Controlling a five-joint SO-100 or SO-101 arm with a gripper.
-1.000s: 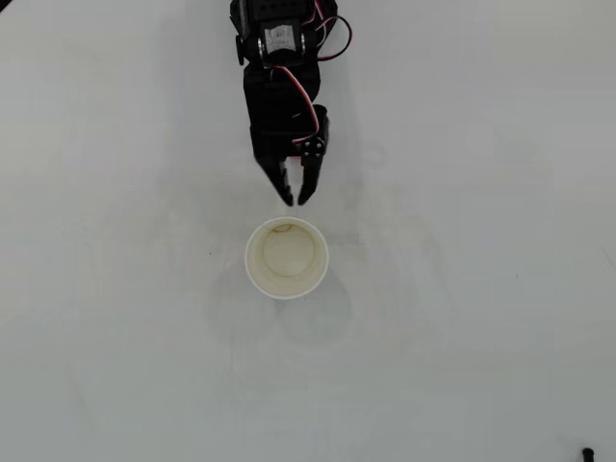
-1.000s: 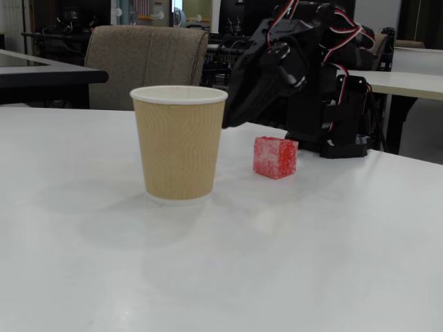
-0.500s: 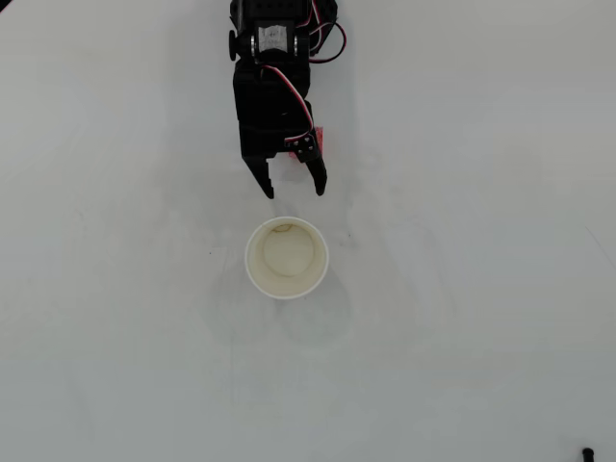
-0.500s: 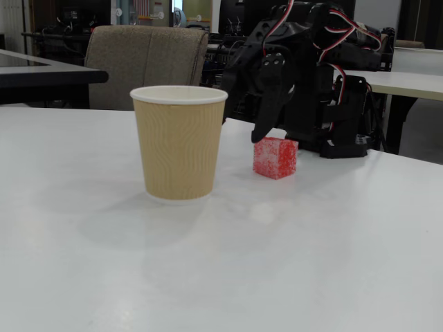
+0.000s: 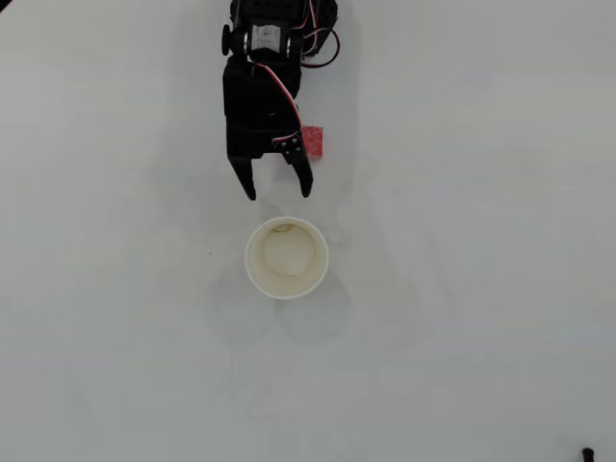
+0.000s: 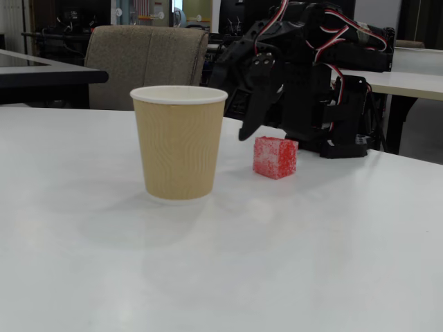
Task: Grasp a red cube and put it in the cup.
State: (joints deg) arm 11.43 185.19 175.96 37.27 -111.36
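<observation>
— Cube orientation?
— Red cube (image 6: 275, 157) flat on the table (image 6: 291, 263), no long axis to speak of; in the fixed view one vertical edge turned toward the camera, two faces showing. In the overhead view (image 5: 312, 141) edges roughly square to the picture, left part hidden under the arm.

— Position relative to the pincer?
— Outside the jaws. Overhead: pincer (image 5: 279, 190) spread open, empty, tips pointing down the picture toward the cup (image 5: 287, 258); cube just beside the right-hand finger, up behind its tip. Fixed view: one dark finger (image 6: 252, 121) hanging above the table, slightly left of the cube and apart from it.

— Cup?
— Upright, near the pincer tips, not touching. Tan ribbed wall and white rim in the fixed view (image 6: 179, 142), cream inside with a faint brown mark near the rim from above. Nothing inside.

— Arm pose?
— Black arm (image 5: 260, 87) reaching down from the top edge overhead, red and white wires looped at the wrist; bent forward and downward in the fixed view, tips off the table.
</observation>
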